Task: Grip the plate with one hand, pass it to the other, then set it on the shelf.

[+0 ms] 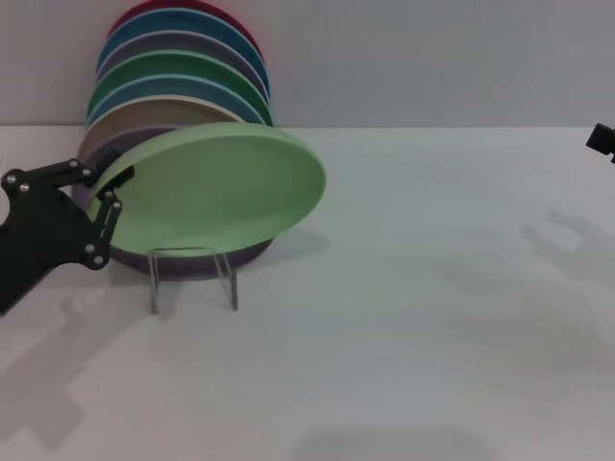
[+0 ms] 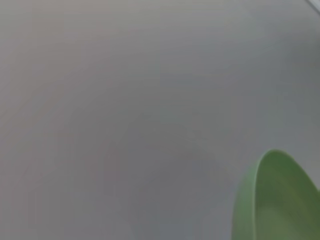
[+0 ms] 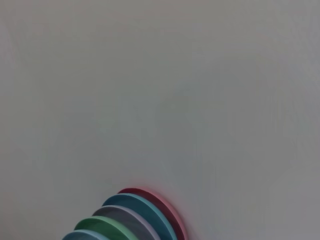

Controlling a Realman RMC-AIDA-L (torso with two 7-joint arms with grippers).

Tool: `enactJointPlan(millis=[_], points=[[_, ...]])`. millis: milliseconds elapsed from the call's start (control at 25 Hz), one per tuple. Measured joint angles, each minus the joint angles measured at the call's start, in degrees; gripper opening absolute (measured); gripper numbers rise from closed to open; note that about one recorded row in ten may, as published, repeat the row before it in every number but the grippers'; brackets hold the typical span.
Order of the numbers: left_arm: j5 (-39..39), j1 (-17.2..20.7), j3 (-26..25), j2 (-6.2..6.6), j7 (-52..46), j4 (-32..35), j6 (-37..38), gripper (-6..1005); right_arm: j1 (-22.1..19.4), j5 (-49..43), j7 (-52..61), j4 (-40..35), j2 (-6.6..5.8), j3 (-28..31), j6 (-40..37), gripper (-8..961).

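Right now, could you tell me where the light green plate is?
In the head view, the plate is at the left, held by the left gripper, tilted above the shelf.

Plain pale grey wall behind; white matte tabletop in front, softly lit, crossed by faint grey shadows. Stacked row of coloured plates standing upright.

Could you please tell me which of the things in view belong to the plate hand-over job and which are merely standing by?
In the job:
- light green plate, tilted, gripped at its edge
- left gripper, shut on that plate
- wire shelf, just below the plate
- right gripper, at the far right edge

Standing by:
- row of other plates behind
- white table
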Motion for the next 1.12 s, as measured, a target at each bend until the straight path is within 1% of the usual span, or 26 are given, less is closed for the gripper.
enactJointPlan(millis=[80,200,280,440,560,640,760,880,920,1000,1080,1120], points=[[-0.14,0.07,-0.39,-0.53,-0.06,0.0,-0.82,81,0.04,0.0,0.1,0.05,0.0,0.0,0.07,697],[-0.1,0.0,-0.37,-0.73,-0.67,0.0,-1.89,80,0.06,0.0,0.33,0.12,0.0,0.0,0.16,696],[-0.18,-0.28,-0.49,-1.11,-0.6,-0.07,-2.94,102,0.04,0.0,0.47,0.2,-0.05,0.0,0.44,697],[-0.21,-0.48,-0.74,-1.19,-0.65,-0.07,-3.44,145,0.01,0.0,0.5,0.25,-0.12,0.0,0.73,698],[-0.2,-0.22,-1.62,-1.23,-0.44,-0.4,-3.6,280,-0.01,0.0,0.51,0.26,-0.14,0.01,0.76,698],[-0.25,0.33,-3.24,-1.34,-0.18,-0.73,-3.13,370,-0.06,0.0,0.52,0.24,-0.15,0.0,0.76,698],[-0.33,2.4,-8.07,-1.73,-0.07,-2.38,-1.1,531,-0.22,0.0,0.52,0.24,-0.17,0.0,0.76,698],[-0.39,5.63,-14.52,-2.76,-0.1,-6.75,-0.07,541,-0.33,0.0,0.3,0.26,-0.17,0.15,0.57,698],[-0.33,6.58,-17.08,-3.37,-0.22,-7.95,-0.07,545,-0.38,0.03,-0.13,0.23,-0.11,0.3,0.45,698],[-0.33,8.33,-24.52,-5.21,-1.27,-9.54,-0.25,551,-0.6,0.32,-2.17,0.05,0.18,0.77,0.23,698],[-0.34,8.85,-29.56,-6.36,-2.17,-9.43,-0.8,558,-0.78,0.83,-5.53,-0.53,0.59,1.84,-0.17,698],[-0.29,8.91,-30.99,-6.67,-2.42,-9.22,-1.29,562,-0.85,1.34,-7.46,-1.18,0.78,2.5,-0.37,698]])
